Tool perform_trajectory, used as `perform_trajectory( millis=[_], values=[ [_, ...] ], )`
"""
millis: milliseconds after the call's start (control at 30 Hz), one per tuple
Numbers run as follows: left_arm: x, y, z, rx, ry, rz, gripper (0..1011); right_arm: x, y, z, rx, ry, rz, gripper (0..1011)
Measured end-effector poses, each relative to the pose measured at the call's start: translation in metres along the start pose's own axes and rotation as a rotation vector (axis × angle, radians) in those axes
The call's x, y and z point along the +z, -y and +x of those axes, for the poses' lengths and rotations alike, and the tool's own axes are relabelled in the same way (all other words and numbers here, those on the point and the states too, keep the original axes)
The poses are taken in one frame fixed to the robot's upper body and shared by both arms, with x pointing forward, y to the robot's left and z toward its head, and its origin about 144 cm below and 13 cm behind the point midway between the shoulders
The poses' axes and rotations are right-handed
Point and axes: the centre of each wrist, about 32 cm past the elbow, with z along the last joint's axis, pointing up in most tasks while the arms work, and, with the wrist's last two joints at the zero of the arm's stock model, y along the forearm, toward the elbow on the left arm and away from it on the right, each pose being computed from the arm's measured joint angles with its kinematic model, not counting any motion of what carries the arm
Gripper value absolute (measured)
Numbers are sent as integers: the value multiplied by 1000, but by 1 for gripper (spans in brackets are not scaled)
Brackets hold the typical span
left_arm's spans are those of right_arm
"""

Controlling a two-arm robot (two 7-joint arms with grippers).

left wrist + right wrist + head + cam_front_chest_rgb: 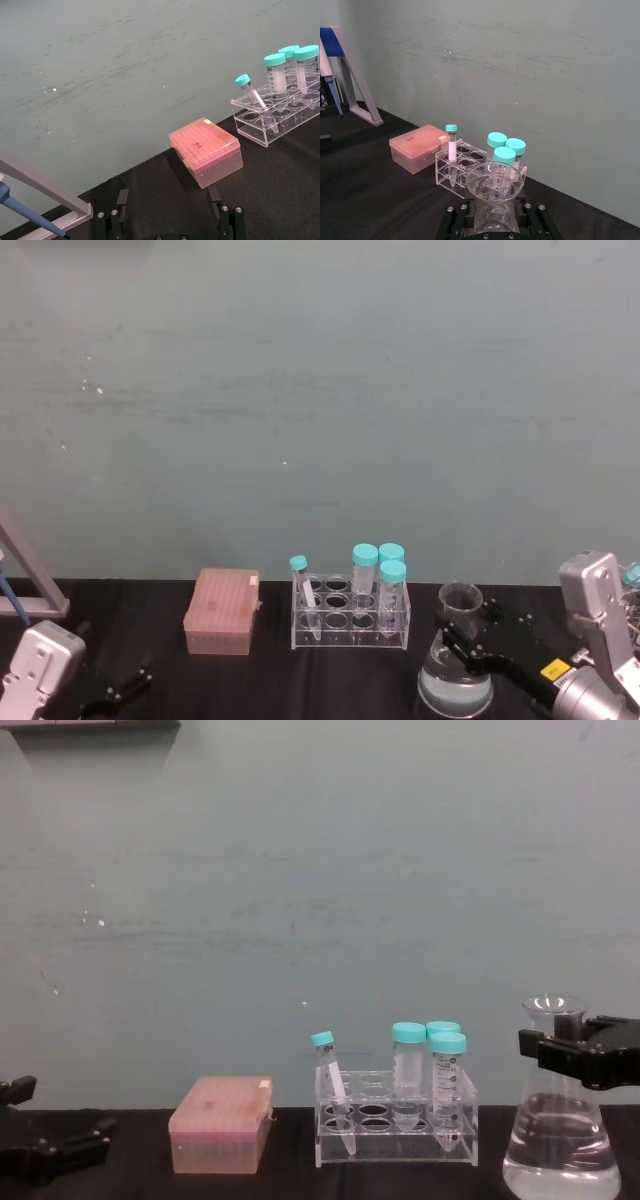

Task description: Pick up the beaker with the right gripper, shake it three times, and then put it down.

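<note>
Between the fingers of the right gripper [553, 1055]: neck of the beaker [562, 1145], clamped.
Chest view: clear liquid in its base.
Wrist view: its round rim.
Left of that gripper: tube rack [395, 1145], pink box [220, 1125].
Left gripper [170, 225]: fingers spread.
Surface: black tabletop [330, 680], green wall [320, 390].

Clear glass beaker [562, 1145]: conical flask, wide base, narrow neck, flared rim. It stands upright on the robot's right side. Clear liquid fills the lower part of the body. Black right gripper [557, 1057]: blocky fingers clamped on the neck just under the rim.
</note>
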Motion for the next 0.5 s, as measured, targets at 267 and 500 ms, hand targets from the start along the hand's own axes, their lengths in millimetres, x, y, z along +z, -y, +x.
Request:
perform_trajectory(
  millis=[267,500],
  values=[
    [0,0,0,0,0,0,1000,0,0,0,0,0,0,450],
    [0,0,0,0,0,0,1000,0,0,0,0,1,0,450]
  ],
)
